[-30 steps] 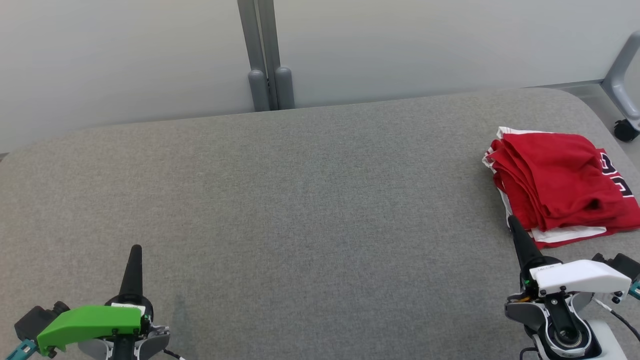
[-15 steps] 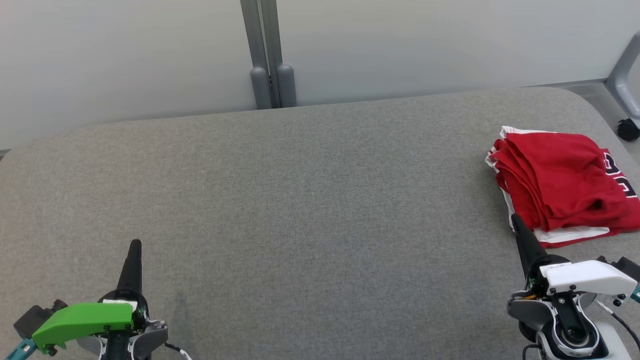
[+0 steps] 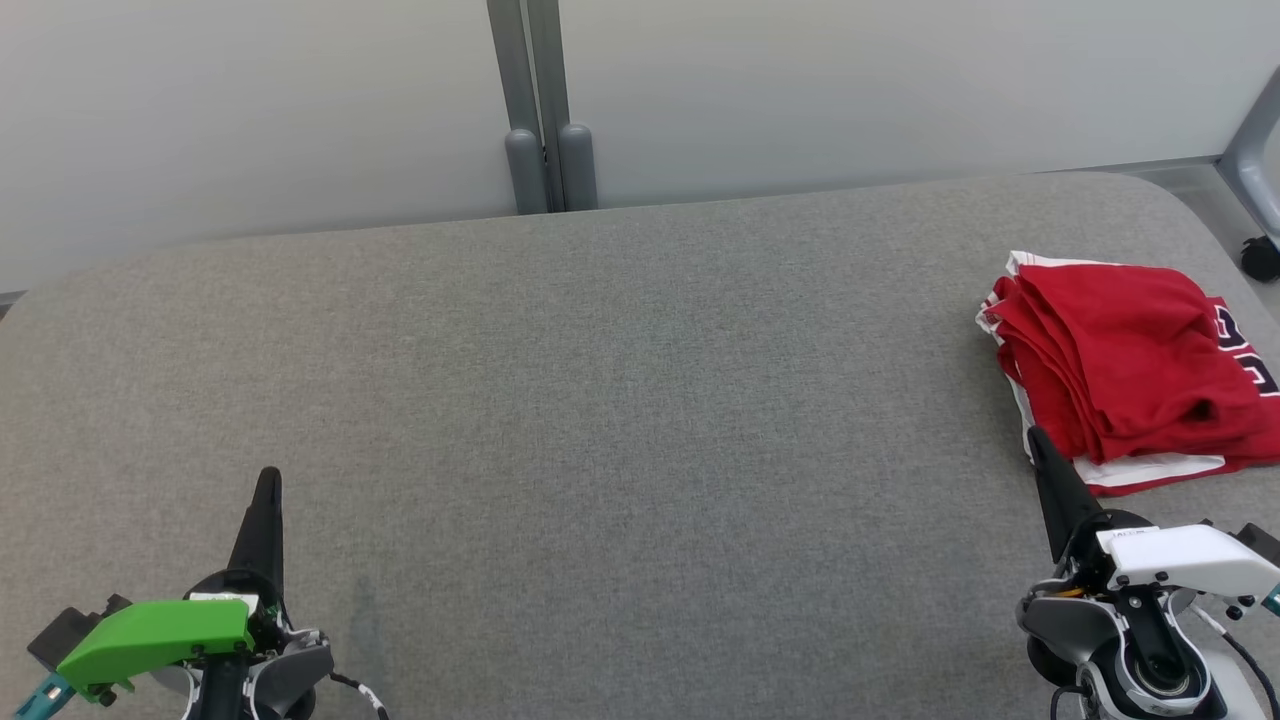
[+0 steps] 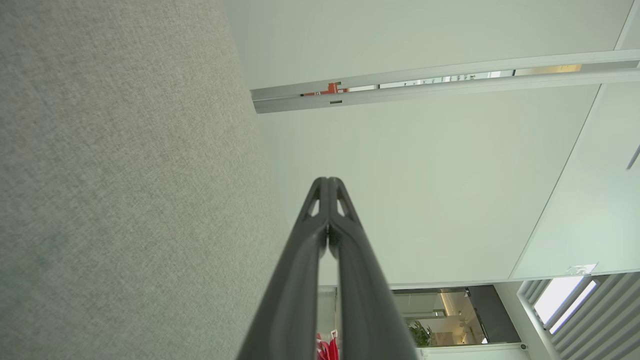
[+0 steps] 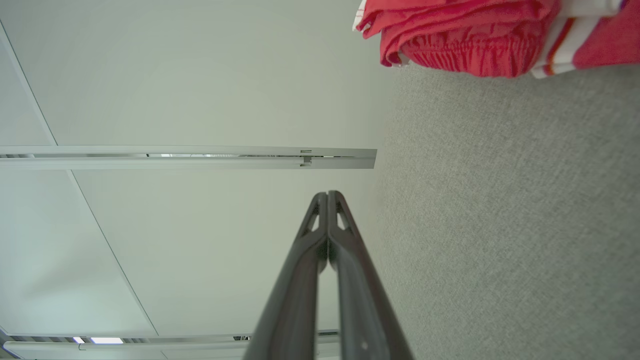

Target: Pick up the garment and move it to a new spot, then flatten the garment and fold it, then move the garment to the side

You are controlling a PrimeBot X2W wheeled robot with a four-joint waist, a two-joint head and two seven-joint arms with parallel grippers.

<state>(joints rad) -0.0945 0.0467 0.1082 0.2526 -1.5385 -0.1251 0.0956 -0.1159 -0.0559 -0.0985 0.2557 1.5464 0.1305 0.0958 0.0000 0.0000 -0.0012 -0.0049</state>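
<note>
Red with white trim, the folded garment [image 3: 1130,365] is laid at the grey table's [image 3: 600,400] right edge, just ahead and right of the right gripper [image 3: 1036,437], which is clenched empty. The left gripper [image 3: 268,477], likewise clenched empty, is held well apart from it.

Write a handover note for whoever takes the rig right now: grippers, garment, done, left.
Left gripper: shut, empty, low over the near-left of the grey padded table.
Right gripper: shut, empty, at the near right, with its tip close to the garment's near corner but not gripping it.
Red garment: white trim, dark lettering, lying folded in a compact stack at the table's right side.
Done: it looks folded and set aside.
Left: probably nothing. The top layers are a little rumpled, so judge whether the fold is tidy enough.
</note>
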